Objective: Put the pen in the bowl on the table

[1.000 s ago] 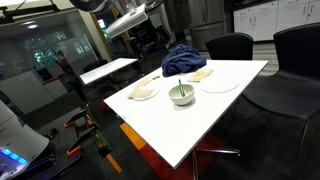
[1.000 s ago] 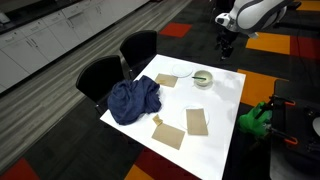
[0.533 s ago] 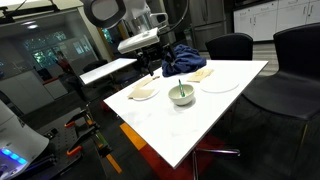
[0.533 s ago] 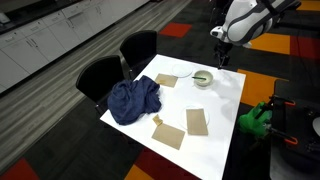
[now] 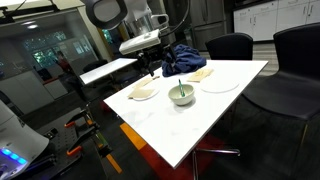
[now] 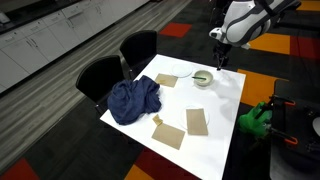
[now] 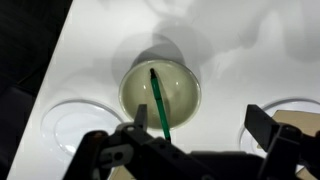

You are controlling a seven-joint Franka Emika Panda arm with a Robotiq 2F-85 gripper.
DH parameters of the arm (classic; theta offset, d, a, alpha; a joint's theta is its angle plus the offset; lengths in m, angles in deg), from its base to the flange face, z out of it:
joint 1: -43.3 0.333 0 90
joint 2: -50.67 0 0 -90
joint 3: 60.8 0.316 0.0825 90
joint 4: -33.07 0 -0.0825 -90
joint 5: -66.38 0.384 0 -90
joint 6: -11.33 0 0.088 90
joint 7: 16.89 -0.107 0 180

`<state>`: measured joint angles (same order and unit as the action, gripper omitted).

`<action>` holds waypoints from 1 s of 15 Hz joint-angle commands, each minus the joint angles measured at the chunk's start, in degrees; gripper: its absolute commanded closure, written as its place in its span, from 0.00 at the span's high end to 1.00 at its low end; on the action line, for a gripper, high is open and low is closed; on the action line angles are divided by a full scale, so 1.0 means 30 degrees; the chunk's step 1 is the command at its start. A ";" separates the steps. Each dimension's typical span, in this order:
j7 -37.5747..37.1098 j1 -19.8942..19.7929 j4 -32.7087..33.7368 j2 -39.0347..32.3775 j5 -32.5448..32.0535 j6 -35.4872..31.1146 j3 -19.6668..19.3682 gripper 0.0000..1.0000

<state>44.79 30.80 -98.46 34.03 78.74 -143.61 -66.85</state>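
The white-cream bowl stands on the white table, seen also in both exterior views. The dark green pen lies inside the bowl, leaning on its rim; its top sticks up in an exterior view. My gripper hangs above the bowl's near side, open and empty, touching neither. It also shows above the table's edge in both exterior views.
A blue cloth lies bunched on the table. A flat white plate and a shallow pale dish flank the bowl. Dark chairs stand at one side. A smaller white table stands behind.
Over the last second my arm came down from high above to just over the bowl's side of the table. In the last half second it hardly moved. The pen stays in the bowl.
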 commanded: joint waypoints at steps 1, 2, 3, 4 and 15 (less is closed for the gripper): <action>0.0771 -0.1323 -0.0199 -0.0265 0.0566 -0.0740 0.1195 1.00; 0.0850 -0.1599 -0.0218 -0.0392 0.0558 -0.0945 0.1336 1.00; 0.0893 -0.1828 -0.0258 -0.0413 0.0463 -0.1089 0.1431 1.00; 0.1153 -0.2179 -0.0224 -0.0495 0.0543 -0.1118 0.1599 1.00; 0.1930 -0.3044 0.2860 -0.3903 0.0244 -0.1258 0.3128 0.87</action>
<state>50.50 21.85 -94.03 26.61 79.19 -145.69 -59.06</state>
